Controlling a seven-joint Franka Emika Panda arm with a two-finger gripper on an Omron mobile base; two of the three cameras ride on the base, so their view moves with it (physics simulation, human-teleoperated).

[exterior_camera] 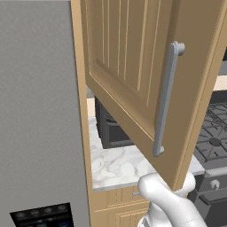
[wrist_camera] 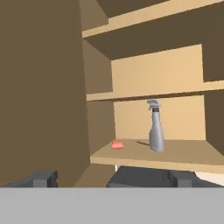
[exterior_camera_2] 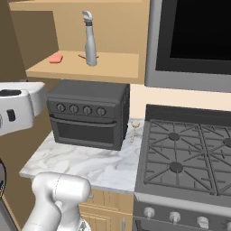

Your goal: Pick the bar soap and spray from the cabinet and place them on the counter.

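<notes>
The cabinet [exterior_camera_2: 85, 67] stands open, its grooved door [exterior_camera: 133, 66] swung out toward the base. On its lowest shelf lie a pink bar soap [exterior_camera_2: 56, 58] at the left and an upright grey spray [exterior_camera_2: 90, 40] just right of it. The hand view looks at the same shelf from a little above: bar soap [wrist_camera: 117, 145], spray [wrist_camera: 155, 127]. My gripper [wrist_camera: 113, 179] is open, fingertips [wrist_camera: 41, 178] wide apart with nothing between them, still short of the shelf. The white marble counter [exterior_camera_2: 90, 164] lies below the cabinet.
A dark toaster oven [exterior_camera_2: 88, 113] sits on the counter under the shelf, with a small pale object [exterior_camera_2: 134, 128] beside it. The stove [exterior_camera_2: 189, 153] is to the right, a microwave [exterior_camera_2: 194, 40] above it. A grey fridge [exterior_camera: 40, 111] stands at the left.
</notes>
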